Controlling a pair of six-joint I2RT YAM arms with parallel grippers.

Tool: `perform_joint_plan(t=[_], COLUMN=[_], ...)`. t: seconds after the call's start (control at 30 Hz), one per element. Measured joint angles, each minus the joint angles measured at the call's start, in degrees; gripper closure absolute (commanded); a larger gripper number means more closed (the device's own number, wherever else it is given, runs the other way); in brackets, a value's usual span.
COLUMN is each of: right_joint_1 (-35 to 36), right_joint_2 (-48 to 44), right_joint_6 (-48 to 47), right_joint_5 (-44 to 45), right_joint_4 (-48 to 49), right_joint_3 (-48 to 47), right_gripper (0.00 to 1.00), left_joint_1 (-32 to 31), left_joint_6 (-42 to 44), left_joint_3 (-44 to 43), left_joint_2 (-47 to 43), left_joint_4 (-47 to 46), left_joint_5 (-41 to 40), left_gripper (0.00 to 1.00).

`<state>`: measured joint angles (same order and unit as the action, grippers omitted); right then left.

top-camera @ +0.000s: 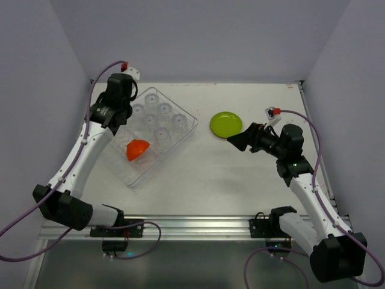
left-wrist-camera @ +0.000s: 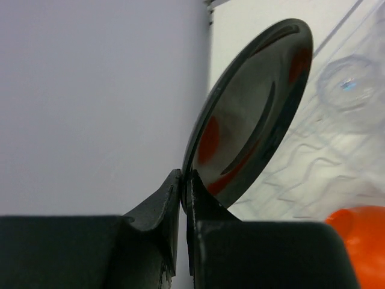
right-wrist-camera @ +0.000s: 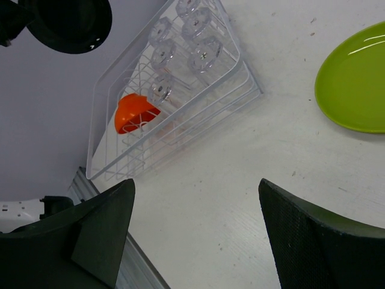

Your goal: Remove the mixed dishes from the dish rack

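Six clear plastic cups (top-camera: 162, 133) and one orange-red bowl (top-camera: 136, 149) are sitting in one wire dish rack (right-wrist-camera: 180, 129); one lime-green plate (top-camera: 226, 124) is lying on the desk (top-camera: 228, 180), one black plate (left-wrist-camera: 252, 114) showing.

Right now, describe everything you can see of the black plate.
The black plate is round, glossy and thin, plastic by its look, mirroring orange-red patches. It stands on edge, tilted, its rim pinched between the fingers of the left end effector, by the far left corner of the dish rack. Nothing else visibly touches it.
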<state>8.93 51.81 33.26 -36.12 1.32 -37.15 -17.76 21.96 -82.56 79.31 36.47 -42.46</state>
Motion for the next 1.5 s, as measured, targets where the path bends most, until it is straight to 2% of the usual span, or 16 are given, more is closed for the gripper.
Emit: perform_joint_plan(t=[0.1,0.2,0.3,0.47,0.6,0.73,0.87,0.97,1.1,1.2,1.23,1.33,1.37,1.4,1.47,1.5], right_joint_1=[0.0,0.0,0.02,0.5,1.38,4.22,6.51,7.1,7.39,8.24,8.83,11.34,12.31,13.2,14.73,15.1], right_joint_2=[-0.02,0.0,0.79,2.97,3.23,3.87,5.73,7.63,9.84,10.91,11.37,13.09,13.62,14.21,15.1,15.5], right_joint_6=[-0.35,-0.26,0.44,2.45,2.91,1.44,-1.01,-2.69,-4.02,-4.68,-4.98,-6.34,-6.93,-7.69,-8.7,-9.22], right_joint_5=[-0.09,-2.16,-6.86,-11.76,-12.5,-11.37,-8.11,-4.92,-1.99,-0.7,-0.37,0.94,1.42,2.21,4.24,5.73], right_joint_4=[0.37,2.12,5.81,9.03,9.07,7.52,4.42,0.74,-3.45,-5.22,-5.92,-7.89,-8.28,-8.7,-9.7,-10.25], right_joint_3=[0.02,0.15,0.2,-0.09,-1.31,-5.27,-9.79,-12.2,-13.31,-13.49,-13.77,-15.52,-16.17,-16.83,-17.79,-18.1], right_gripper=[0.15,0.15,0.14,0.13,0.1,0.04,0.04,0.08,0.2,0.35,0.44,0.6,0.76,0.81,1.0,1.0], left_joint_1=[0.0,0.04,0.0,-0.46,-2.38,-5.7,-8.74,-10.49,-11.82,-12.24,-12.28,-12.39,-12.48,-12.66,-12.83,-12.83], left_joint_6=[-7.72,-15.72,-23.23,-37.79,-49.24,-60.76,-69.9,-74.9,-77.94,-79.06,-79.43,-79.76,-79.73,-79.71,-79.67,-79.56], left_joint_3=[-2.1,-1.4,2.25,12.81,25.18,35.87,42.75,45.94,47.19,48.0,48.15,48.33,48.33,48.33,48.26,48.22], left_joint_2=[-3.02,-7.1,-11.67,-14.6,-14.6,-14.58,-14.56,-14.56,-14.53,-14.53,-14.51,-14.25,-14.16,-14.08,-14.03,-14.03], left_joint_4=[1.88,1.95,-1.18,-12.7,-24.11,-35.91,-46.4,-51.84,-54.42,-55.87,-56.11,-56.17,-56.04,-55.76,-55.08,-54.93], left_joint_5=[7.52,18.99,31.47,51.52,58.38,61.75,63.73,64.02,64.04,64.13,64.13,64.11,64.06,63.82,63.3,63.1], left_gripper=[1.0,1.0,1.0,1.0,1.0,1.0,1.0,1.0,1.0,1.0,1.0,1.0,1.0,1.0,1.0,1.0])
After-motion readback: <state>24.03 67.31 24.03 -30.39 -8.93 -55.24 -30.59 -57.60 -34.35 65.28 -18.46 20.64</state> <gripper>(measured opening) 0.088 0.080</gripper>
